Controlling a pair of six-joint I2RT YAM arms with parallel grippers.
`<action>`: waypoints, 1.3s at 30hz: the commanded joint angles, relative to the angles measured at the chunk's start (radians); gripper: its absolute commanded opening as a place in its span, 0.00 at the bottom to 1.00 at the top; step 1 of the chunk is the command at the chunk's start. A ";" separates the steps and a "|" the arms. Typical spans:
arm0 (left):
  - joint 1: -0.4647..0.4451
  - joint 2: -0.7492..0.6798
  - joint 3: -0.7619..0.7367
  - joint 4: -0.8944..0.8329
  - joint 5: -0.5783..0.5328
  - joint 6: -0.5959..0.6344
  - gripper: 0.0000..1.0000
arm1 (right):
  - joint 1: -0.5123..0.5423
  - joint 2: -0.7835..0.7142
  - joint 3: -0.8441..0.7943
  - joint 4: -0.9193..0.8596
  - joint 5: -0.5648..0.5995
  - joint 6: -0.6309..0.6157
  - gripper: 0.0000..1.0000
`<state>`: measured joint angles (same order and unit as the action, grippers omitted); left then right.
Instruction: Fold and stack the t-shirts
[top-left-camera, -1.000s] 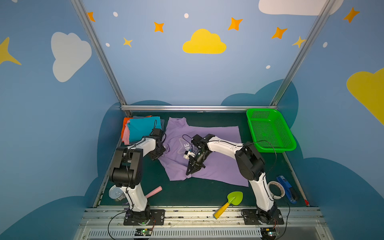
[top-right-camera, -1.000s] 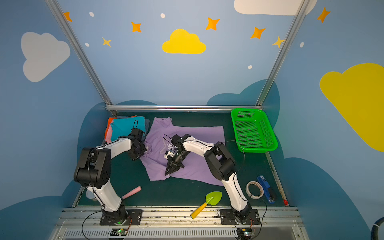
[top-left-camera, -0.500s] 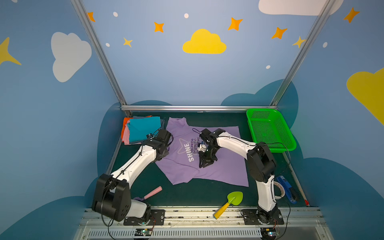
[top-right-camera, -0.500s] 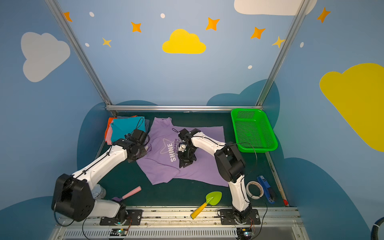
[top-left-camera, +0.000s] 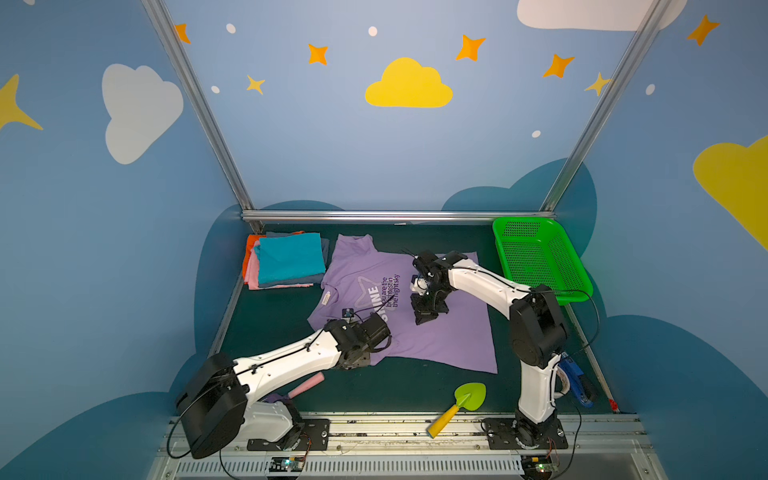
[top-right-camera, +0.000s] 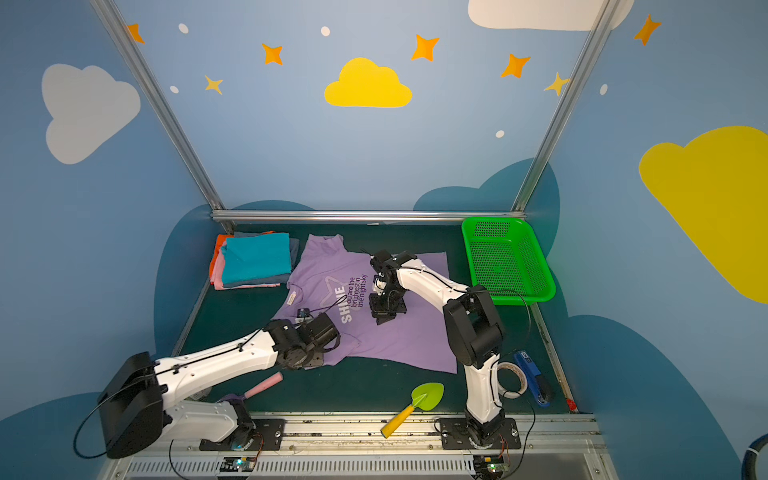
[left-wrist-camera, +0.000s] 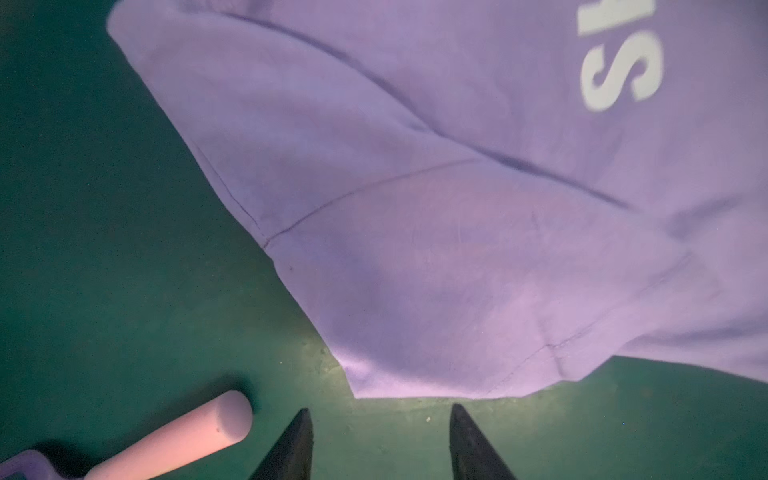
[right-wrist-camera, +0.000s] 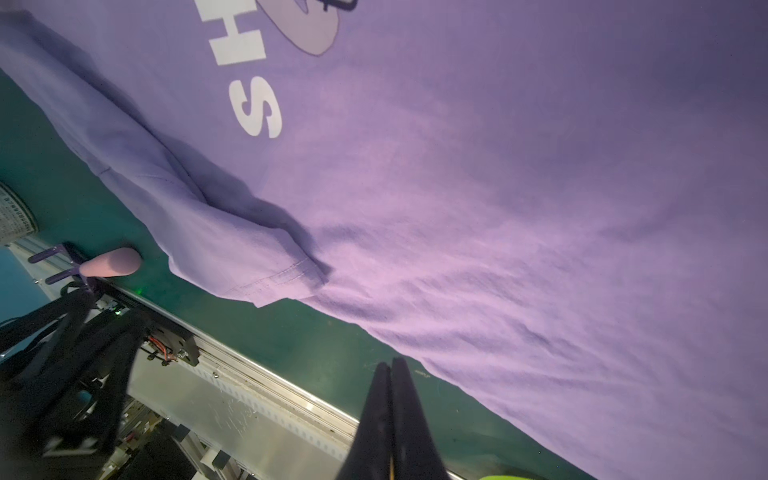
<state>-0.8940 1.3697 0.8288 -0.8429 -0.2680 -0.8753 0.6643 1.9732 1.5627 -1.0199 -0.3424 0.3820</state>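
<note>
A lavender t-shirt (top-left-camera: 440, 332) (top-right-camera: 399, 332) lies spread on the green mat in both top views, with its white "SHINE" print facing up. Folded t-shirts (top-left-camera: 286, 259) (top-right-camera: 254, 257) are stacked at the back left, a teal one on top. My left gripper (left-wrist-camera: 380, 409) is open over bare mat, just off the corner of the near sleeve (left-wrist-camera: 415, 365), with nothing between its fingers. My right gripper (right-wrist-camera: 392, 361) is shut and empty. It hovers above the shirt's middle (top-left-camera: 422, 320), beside the print.
A green basket (top-left-camera: 540, 266) stands at the back right. A green-and-yellow trowel (top-left-camera: 461, 405) lies near the front edge. A pink-handled tool (top-left-camera: 307, 384) (left-wrist-camera: 187, 436) lies close to my left gripper. A tape roll (top-right-camera: 509, 380) and a blue tool (top-left-camera: 575, 382) sit by the right arm's base.
The shirt stayed spread out with its print up, and only its near sleeve side shifted. My left arm drew back from the collar side to the near sleeve and opened. My right gripper moved slightly right and shut.
</note>
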 joint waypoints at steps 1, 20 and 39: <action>-0.009 0.052 -0.022 0.027 0.005 -0.008 0.61 | -0.006 -0.036 -0.028 0.015 -0.026 0.015 0.06; 0.021 0.195 0.070 0.006 -0.012 0.010 0.04 | -0.042 -0.051 -0.090 0.052 -0.054 0.032 0.06; 0.155 -0.226 0.021 -0.094 0.324 -0.028 0.11 | -0.048 -0.036 -0.107 0.063 -0.079 0.031 0.03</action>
<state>-0.7422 1.1690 0.9161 -0.9386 -0.0250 -0.8738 0.6209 1.9636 1.4670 -0.9569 -0.4061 0.4118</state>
